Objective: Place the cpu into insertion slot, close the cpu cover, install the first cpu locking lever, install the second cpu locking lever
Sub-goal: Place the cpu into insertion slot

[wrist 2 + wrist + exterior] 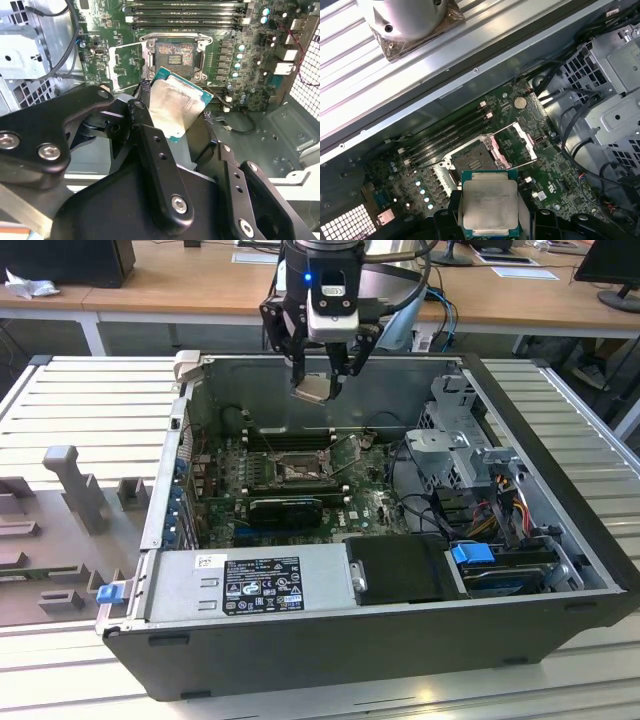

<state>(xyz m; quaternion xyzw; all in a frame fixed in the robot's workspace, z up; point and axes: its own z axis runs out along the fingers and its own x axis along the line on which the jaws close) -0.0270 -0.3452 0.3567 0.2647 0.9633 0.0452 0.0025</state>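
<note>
My gripper (318, 380) hangs above the open computer case, shut on the cpu (312, 388). The chip's silver-grey top shows in both wrist views (177, 107) (489, 205), pinched by its edges between the black fingers (142, 112). Well below it, the insertion slot (297, 468) (175, 54) (470, 161) lies bare on the green board, its dark pin field uncovered. The cpu cover (127, 65) (516, 144) is swung up and open at one side of the slot. In the first wrist view, a thin wire lever (536, 156) stands raised beside the cover.
Long black memory slots (185, 20) run along the far side of the socket. A drive cage with cables (460, 455) fills the exterior view's right, and the power supply (255, 585) sits at the front. The case walls (175, 460) enclose the board. Grey fixtures (70, 490) stand outside on the exterior view's left.
</note>
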